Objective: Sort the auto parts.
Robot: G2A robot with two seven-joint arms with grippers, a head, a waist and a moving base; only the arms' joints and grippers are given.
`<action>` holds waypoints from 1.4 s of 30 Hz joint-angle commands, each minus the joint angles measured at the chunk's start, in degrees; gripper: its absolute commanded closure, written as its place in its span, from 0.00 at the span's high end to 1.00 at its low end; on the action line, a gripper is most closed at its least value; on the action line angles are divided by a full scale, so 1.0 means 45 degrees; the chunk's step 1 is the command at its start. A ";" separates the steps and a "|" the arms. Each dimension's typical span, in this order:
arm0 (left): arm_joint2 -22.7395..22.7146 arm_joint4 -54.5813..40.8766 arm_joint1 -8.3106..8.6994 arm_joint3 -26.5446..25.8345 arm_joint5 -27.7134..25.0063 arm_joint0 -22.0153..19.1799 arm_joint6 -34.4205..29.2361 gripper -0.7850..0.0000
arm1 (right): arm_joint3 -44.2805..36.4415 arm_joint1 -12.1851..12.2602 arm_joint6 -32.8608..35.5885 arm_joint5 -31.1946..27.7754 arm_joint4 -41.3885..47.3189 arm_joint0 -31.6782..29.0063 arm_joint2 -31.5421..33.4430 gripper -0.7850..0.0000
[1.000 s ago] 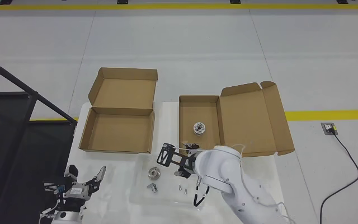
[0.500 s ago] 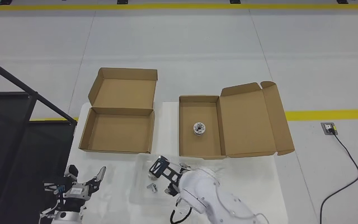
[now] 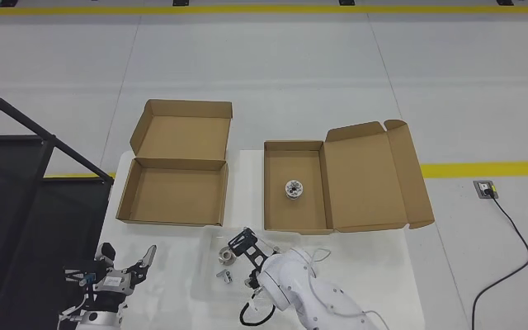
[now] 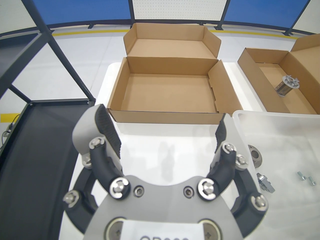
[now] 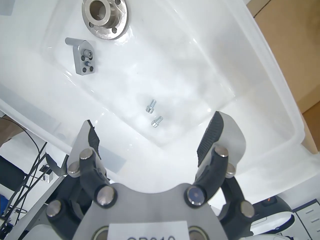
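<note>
A clear plastic tray point(image 5: 275, 76) holds a round metal flange point(image 5: 105, 14), a grey bracket point(image 5: 83, 56) and two small bolts point(image 5: 150, 106). My right gripper point(image 5: 153, 119) hangs open above the tray, well above the bolts, with nothing between its fingers. In the top view the right gripper point(image 3: 242, 246) sits beside the flange point(image 3: 225, 256). My left gripper point(image 4: 161, 117) stands open and empty at the table's front left corner, short of the left cardboard box point(image 4: 167, 91). The right cardboard box point(image 3: 295, 216) holds one toothed metal part point(image 3: 293, 189).
The left box point(image 3: 173, 194) has nothing in it, and both lids lie folded open. A black rack point(image 4: 37, 136) stands just left of the table. The tray point(image 3: 202, 247) lies at the front, below the two boxes.
My right arm has swung back toward the table's front, and its gripper has shifted a little to the left over the tray. The left arm has not moved.
</note>
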 commanded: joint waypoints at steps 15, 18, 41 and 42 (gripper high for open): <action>0.0000 0.0000 0.0000 0.0000 0.0000 0.0000 0.0000 1.00 | 0.2793 -0.0848 0.0504 0.2364 0.1042 0.1139 -0.0338 0.98; 0.0000 0.0000 0.0000 0.0000 0.0000 0.0000 0.0000 1.00 | 0.3254 -0.1059 0.0661 0.2749 0.1177 0.1402 -0.0509 0.68; 0.0000 0.0000 0.0000 0.0000 0.0000 0.0000 0.0000 1.00 | 0.4954 -0.1595 -0.0562 0.2920 0.2035 0.1415 0.0019 0.36; 0.0000 0.0000 0.0000 0.0000 0.0000 0.0000 0.0000 1.00 | 0.4921 -0.1592 -0.0572 0.2924 0.2006 0.1379 0.0059 0.36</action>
